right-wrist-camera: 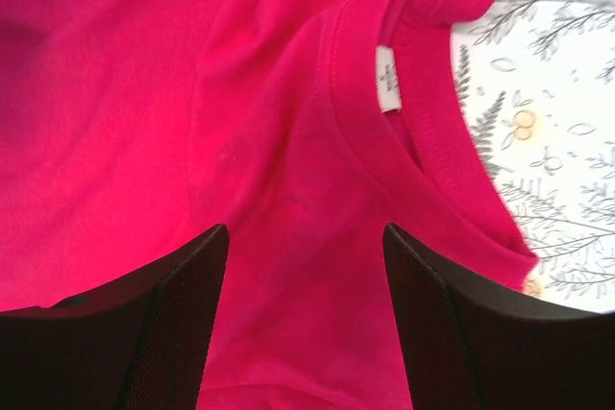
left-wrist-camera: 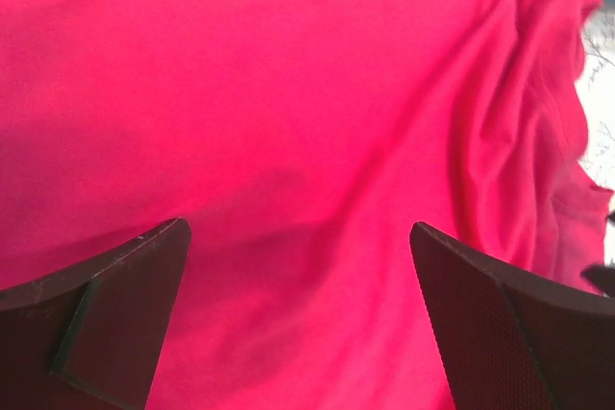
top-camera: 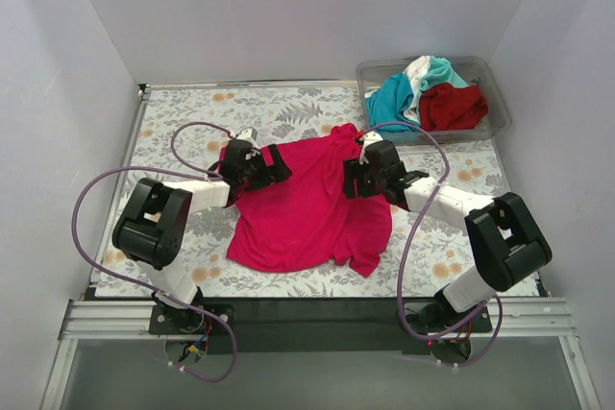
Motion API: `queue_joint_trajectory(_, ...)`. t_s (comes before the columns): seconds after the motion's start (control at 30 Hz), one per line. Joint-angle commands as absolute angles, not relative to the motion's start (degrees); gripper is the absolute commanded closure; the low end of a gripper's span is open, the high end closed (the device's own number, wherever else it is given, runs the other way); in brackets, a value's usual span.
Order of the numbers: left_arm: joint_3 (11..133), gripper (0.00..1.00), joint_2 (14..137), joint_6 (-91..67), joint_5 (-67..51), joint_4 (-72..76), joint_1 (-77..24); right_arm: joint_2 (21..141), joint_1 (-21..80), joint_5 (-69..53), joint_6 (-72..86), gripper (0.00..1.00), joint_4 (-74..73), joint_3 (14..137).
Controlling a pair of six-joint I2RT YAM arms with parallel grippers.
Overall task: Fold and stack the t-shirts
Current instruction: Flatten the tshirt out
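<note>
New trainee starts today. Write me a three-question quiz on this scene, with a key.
1. True or false: the left gripper and the right gripper both hang open over the magenta t-shirt.
2. How many shirts show in the clear bin? A one, B three, C five.
3. Fill in: the white neck label shows in the ___ wrist view.
Key: 1 true; 2 B; 3 right.
</note>
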State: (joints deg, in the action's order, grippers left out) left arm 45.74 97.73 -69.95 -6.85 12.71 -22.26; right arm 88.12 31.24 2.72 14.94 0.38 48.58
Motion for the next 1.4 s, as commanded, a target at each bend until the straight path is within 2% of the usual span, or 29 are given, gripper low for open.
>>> queue_joint_trajectory(0.0,44.66,0.08,98.79,-71.1,-7.81,11.77,-17.08,88.42,33.22,2.28,16.35,0.41,3.25,46.76)
queue_joint_trajectory(0.1,42.63,0.08,97.83,-70.93,-7.74,12.66,-13.2,88.59,34.63,2.81,17.05,0.41,3.69,45.18)
queue_joint_trajectory(0.53,45.26,0.07,96.94,-68.64,-4.66,9.85,-9.76,93.43,36.82,2.29,19.77,0.42,4.57,42.28)
queue_joint_trajectory(0.83,50.88,0.07,100.89,-67.5,-5.1,8.88,-7.82,95.62,44.38,1.49,25.84,0.43,4.48,38.85)
queue_joint_trajectory(1.17,63.53,0.06,111.52,-66.01,-5.62,8.53,-5.89,103.0,39.83,5.8,22.68,0.42,3.08,49.11)
queue_joint_trajectory(1.37,65.75,0.06,109.8,-63.99,-8.7,12.21,-6.5,104.94,36.83,6.77,18.64,0.42,2.73,55.98)
